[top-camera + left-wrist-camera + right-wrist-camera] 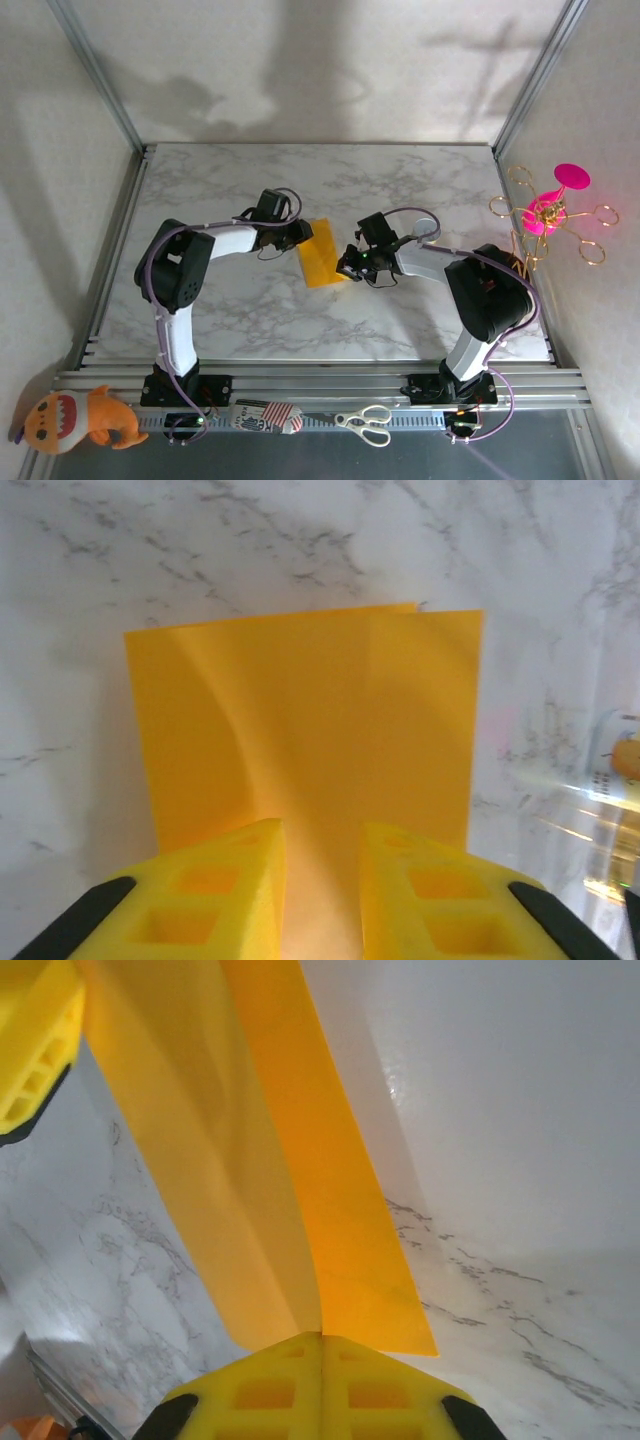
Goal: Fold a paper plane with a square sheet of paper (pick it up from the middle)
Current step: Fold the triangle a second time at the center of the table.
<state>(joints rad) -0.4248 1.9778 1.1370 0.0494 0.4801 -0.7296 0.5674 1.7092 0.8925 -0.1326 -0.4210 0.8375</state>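
- Looking down from above: the square sheet of paper sits at the middle of the marble table. It is folded to a narrow oblong, its long axis running roughly 12 to 6 o'clock with a slight tilt.
- The left gripper is at the sheet's 10 o'clock corner. The right gripper is at its 4 o'clock corner. The arms reach in from opposite sides.
- Left wrist view: the yellow pads stand apart with a narrow gap, and orange-yellow paper shows through it. The claw is parted, not clamped. The pads hang over the sheet's 6 o'clock edge; I cannot tell whether they touch it.
- In that view the sheet shows two layers, with the 12 o'clock edges slightly out of line.
- Right wrist view: the yellow pads are pressed tight together, pinching the paper at the seam. The sheet rises from the grip toward 12 o'clock in two splayed flaps that meet along a crease.
- One pad of the left claw shows at 10 o'clock in that view, beside the sheet's far end.
- On the near rail: an orange plush toy at 7 o'clock and scissors at 6 o'clock.
- Off the table at 3 o'clock: a pink-and-gold wire stand.
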